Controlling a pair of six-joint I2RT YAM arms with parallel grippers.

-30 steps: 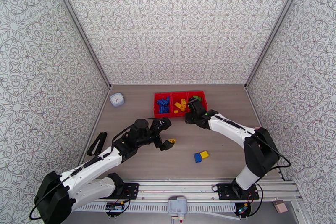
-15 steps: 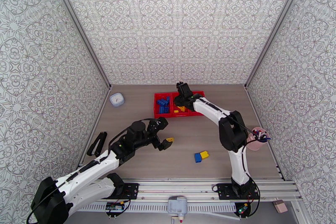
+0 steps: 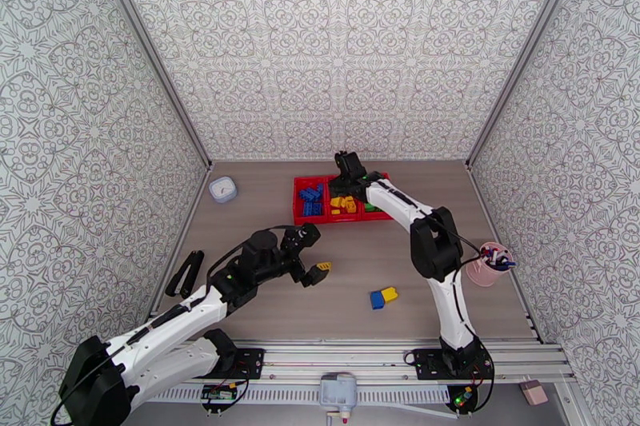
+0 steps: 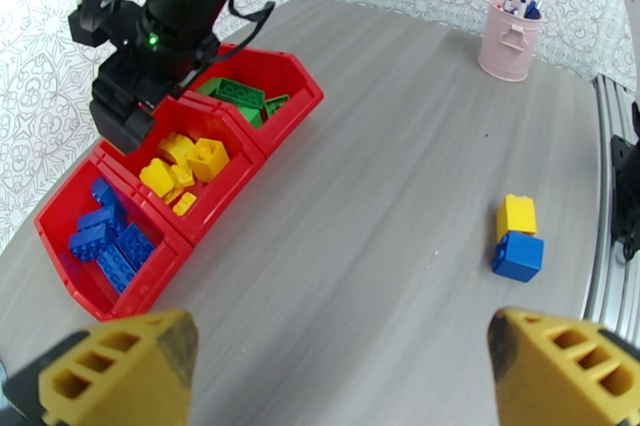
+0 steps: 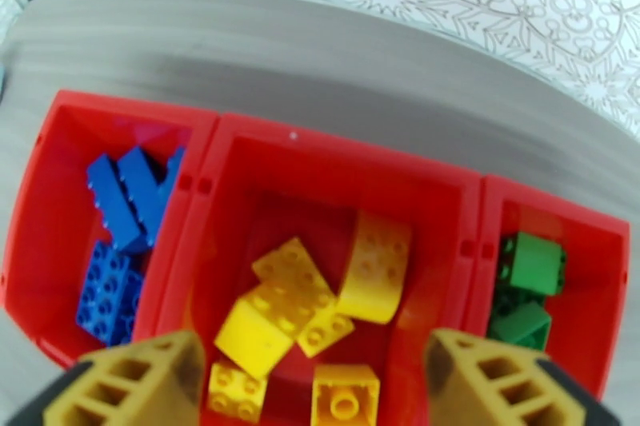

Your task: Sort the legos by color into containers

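Red plastic tray (image 3: 297, 210), three compartments side by side, at the far middle of the grey wood-grain table (image 3: 416, 260). I log the contents from the right wrist camera:

- Left compartment: blue legos (image 5: 120, 240), several, heaped.
- Middle compartment: yellow legos (image 5: 280, 304), several; one curved piece at the heap's right side reads blurred on my feed.
- Right compartment: green legos (image 5: 532, 264), at least two.

Off the tray, on the bare table near the front rail:
- loose yellow brick (image 4: 516, 214) and loose blue brick (image 4: 518, 256), touching each other, well apart from the tray.

Grippers:
- right gripper (image 5: 316, 384): above the middle compartment, pointing down into it. I see its yellow fingers spread wide with nothing between them.
- left gripper (image 4: 344, 376): low over the table, between the tray and the loose pair. Its fingers are spread as wide as I see them go, and it is empty.

Other items:
- pink cup (image 4: 510, 40) holding pens, at the table's right edge.
- small white and light-blue clock, far left, beside the wall.
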